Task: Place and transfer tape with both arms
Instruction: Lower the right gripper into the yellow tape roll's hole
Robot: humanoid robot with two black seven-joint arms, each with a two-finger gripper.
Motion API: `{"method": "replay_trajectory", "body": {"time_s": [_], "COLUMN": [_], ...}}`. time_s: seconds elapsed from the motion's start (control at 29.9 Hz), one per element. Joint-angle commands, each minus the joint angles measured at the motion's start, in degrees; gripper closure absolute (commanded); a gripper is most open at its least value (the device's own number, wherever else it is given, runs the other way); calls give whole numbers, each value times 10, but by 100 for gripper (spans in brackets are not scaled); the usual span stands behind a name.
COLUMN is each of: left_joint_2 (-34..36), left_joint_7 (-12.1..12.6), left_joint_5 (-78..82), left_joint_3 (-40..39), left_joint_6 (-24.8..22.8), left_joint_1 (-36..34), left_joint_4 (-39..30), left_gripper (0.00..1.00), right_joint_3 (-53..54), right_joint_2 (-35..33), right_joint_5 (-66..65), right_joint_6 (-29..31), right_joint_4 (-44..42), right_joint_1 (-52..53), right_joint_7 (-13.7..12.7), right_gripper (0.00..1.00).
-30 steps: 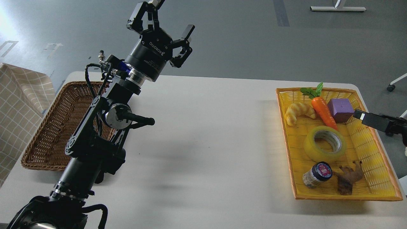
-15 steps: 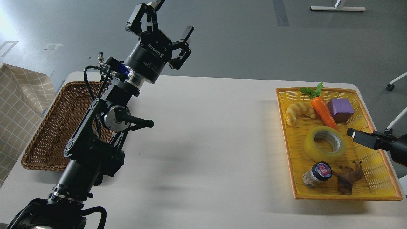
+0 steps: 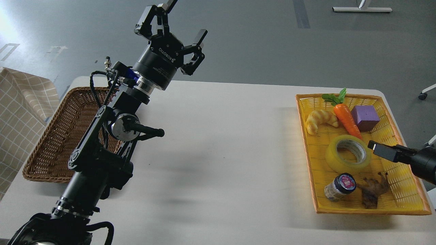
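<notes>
While the tape (image 3: pixel 348 153) lay flat in the middle of the yellow basket (image 3: pixel 407 185), the right gripper (image 3: pixel 383 151) was found at its 3 o'clock side, just beside the roll, its tip over the basket's interior and clear of the roll's rim as far as could be seen. The left gripper (image 3: pixel 180 23) stood raised well apart from the tape, toward 10 o'clock across the white table (image 3: pixel 221 170), above the far table edge.

The right arm was cut off by the frame's right edge; only one dark bar-like finger with a pale tip was visible, so whether its jaws were spread or pressed together could not be told. One left finger was clipped by the top edge.

The left gripper's fingers were spread wide and held nothing.

Within the basket, a carrot (image 3: pixel 345 115), a croissant (image 3: pixel 320 119) and a purple cube (image 3: pixel 364 117) lay at the tape's 12 o'clock side; a dark-lidded jar (image 3: pixel 339 187) and a brown toy figure (image 3: pixel 373 189) lay at 6 o'clock. A brown wicker basket (image 3: pixel 51 143) sat partly behind the left arm.
</notes>
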Motion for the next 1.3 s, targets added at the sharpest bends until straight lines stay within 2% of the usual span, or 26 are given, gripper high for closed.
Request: {"method": "replay_trajectory", "body": {"time_s": [0.0,0.47,1.07,1.2,1.27], "left_joint_2": [-1,1,1,1,1], "left_joint_7": [0,1,-2,-2,-2], "left_joint_5": [0,-2,-4,-4,-4], "left_joint_3": [0,0,-2,-2,-2], "left_joint_6": [0,0,3,11,11], "left_joint_1": [0,0,4,7,7], "left_joint_4": [0,1,1,1,1], "left_gripper": [2,2,2,2,2], "right_joint_3": [-3,-110,-142,-148,-151], "right_joint_2": [7,24,36,36,36], "right_joint_5": [-22,-65,-76,-76,-76], "right_joint_6": [0,0,0,0,0], "right_joint_4": [-7,-58,-82,-83,-82], "right_joint_1": [12,85,115,115,115], "right_joint_7": [0,2,1,2,4], "right_gripper": [0,2,4,11,19]}}
